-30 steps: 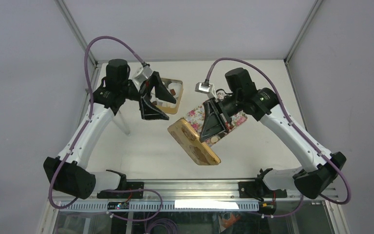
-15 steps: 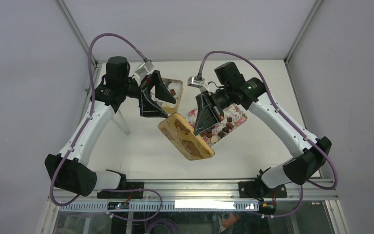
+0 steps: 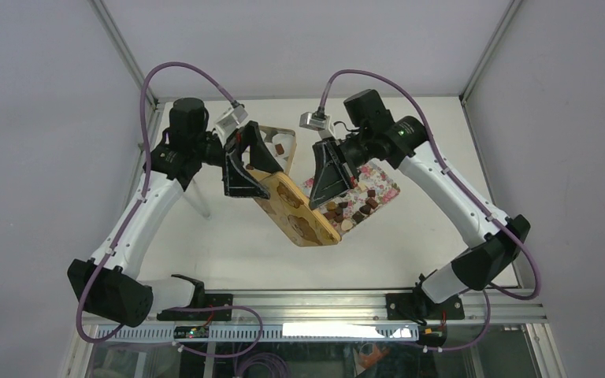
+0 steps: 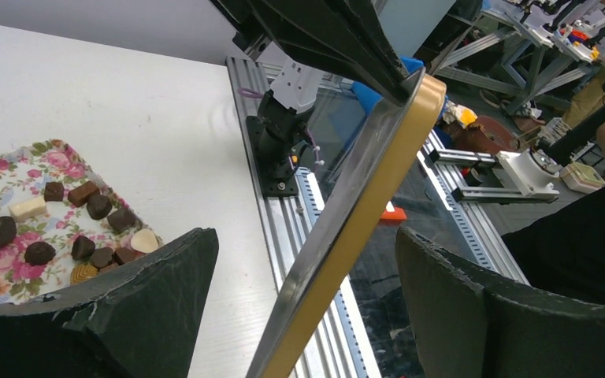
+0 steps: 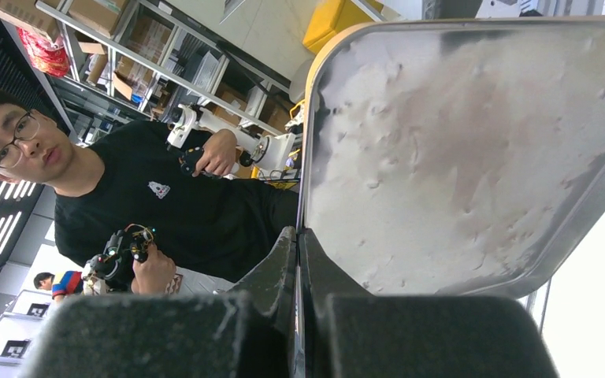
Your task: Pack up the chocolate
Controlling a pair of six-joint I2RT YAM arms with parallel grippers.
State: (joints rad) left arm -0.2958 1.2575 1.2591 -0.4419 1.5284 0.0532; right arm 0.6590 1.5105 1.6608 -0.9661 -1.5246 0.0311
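Observation:
Several chocolate pieces (image 3: 348, 211) in dark brown, tan and cream lie on the pink-flowered tray (image 3: 384, 183); they also show in the left wrist view (image 4: 63, 236). My right gripper (image 3: 324, 186) is shut on the rim of a yellow tin lid (image 3: 299, 214) and holds it tilted above the table. The lid's grey inside (image 5: 457, 142) takes up the upper right of the right wrist view, with the gripper (image 5: 298, 246) clamped on its edge. My left gripper (image 3: 250, 168) is open. The lid's edge (image 4: 347, 213) passes between its fingers (image 4: 150, 307), touching neither.
A metal tin base (image 3: 283, 145) holding a few chocolate pieces stands behind the left gripper at the back of the table. The table's front aluminium rail (image 4: 283, 205) lies below the lid. A person sits beyond the table in the right wrist view (image 5: 126, 189).
My right arm has carried the lid left and towards the back, off the tray, uncovering the chocolates. The lid's edge now lies between the open left fingers.

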